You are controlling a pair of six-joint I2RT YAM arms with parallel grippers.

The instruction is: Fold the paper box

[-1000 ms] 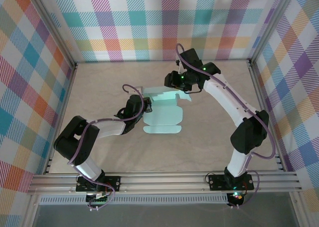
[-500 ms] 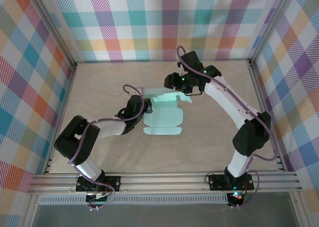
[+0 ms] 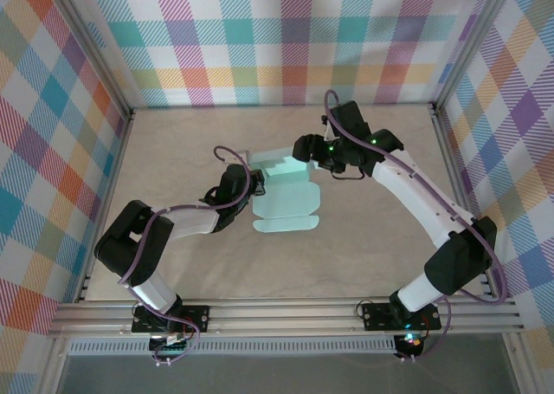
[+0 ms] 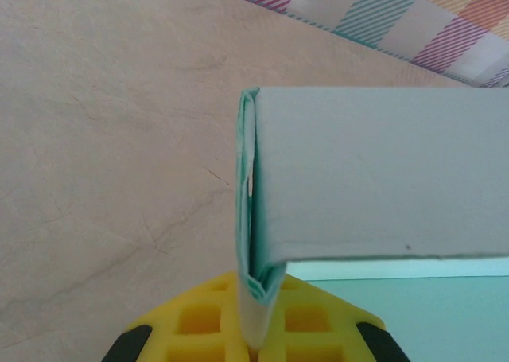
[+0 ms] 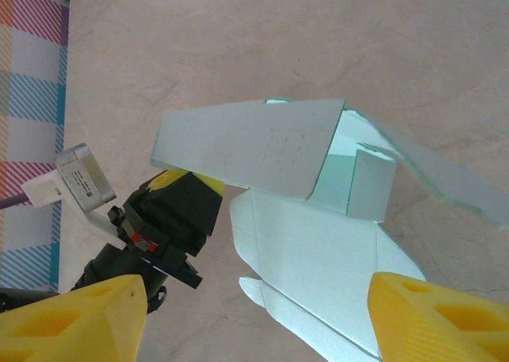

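Pale mint-blue paper box [image 3: 286, 205], beige veined table [image 3: 173, 151], pastel rainbow plaid walls [image 3: 286, 39]

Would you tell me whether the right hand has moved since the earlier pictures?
Yes: the right hand has drawn rightward and nearer, away from the back wall.

The box [image 3: 286, 199] is thin, pale mint card, matt and smooth, with soft creases along its folds and a slightly greyer outer face. The tabletop [image 3: 372, 229] is a beige, stone-like matt surface with faint veins and fine scratches. The gripper pads [image 4: 199, 321] are matt yellow plastic with moulded square pockets. The arm shells [image 3: 407, 186] are glossy white and black plastic. The near rails [image 3: 286, 312] are brushed metal. The walls [image 3: 286, 39] look like checked cloth.
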